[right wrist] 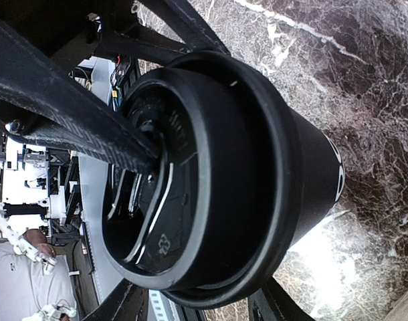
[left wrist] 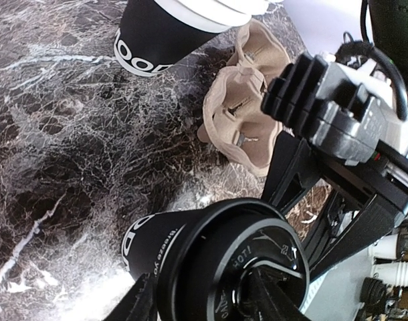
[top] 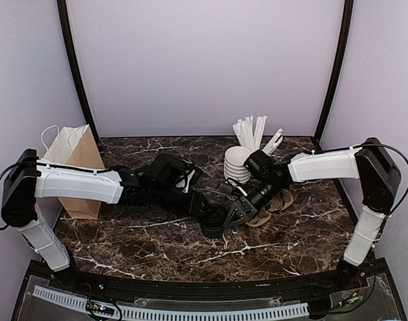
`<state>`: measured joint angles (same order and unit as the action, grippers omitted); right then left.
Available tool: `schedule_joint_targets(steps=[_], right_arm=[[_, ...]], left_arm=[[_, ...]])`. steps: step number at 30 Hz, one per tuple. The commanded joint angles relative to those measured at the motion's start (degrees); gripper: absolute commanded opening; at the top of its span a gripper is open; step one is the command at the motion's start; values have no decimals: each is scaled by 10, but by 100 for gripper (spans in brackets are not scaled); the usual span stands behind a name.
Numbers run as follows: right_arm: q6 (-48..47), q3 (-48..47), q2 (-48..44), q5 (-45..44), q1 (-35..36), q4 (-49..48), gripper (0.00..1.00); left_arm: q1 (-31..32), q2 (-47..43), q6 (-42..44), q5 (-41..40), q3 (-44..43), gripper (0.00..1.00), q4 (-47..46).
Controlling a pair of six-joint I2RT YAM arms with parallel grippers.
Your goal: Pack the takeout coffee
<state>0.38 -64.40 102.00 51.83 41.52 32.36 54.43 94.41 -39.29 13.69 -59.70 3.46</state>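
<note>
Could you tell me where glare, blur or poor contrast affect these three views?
Top view: evenly lit and sharp, though the black cup merges with the dark arms around it. Left wrist view: white glare washes out the table beside the cup. Right wrist view: a similar glare patch lower right, and the background at the left edge is out of focus.

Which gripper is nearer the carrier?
Right. The right gripper is at the side of the coffee that faces the carrier, which lies partly under that arm. The left gripper comes in from the coffee's opposite side, farther away.
</note>
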Motion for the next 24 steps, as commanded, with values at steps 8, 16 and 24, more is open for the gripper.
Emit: schedule_joint_targets(steps=[8, 16, 24], right_arm=[[17, -16, 66, -137, -7, 14, 51], [-33, -55, 30, -100, -7, 38, 50], [-32, -75, 35, -91, -7, 46, 50]], left_arm=[[2, -1, -26, 9, 57, 45, 29], [3, -33, -55, 5, 85, 43, 29], [11, -38, -79, 7, 90, 41, 29]])
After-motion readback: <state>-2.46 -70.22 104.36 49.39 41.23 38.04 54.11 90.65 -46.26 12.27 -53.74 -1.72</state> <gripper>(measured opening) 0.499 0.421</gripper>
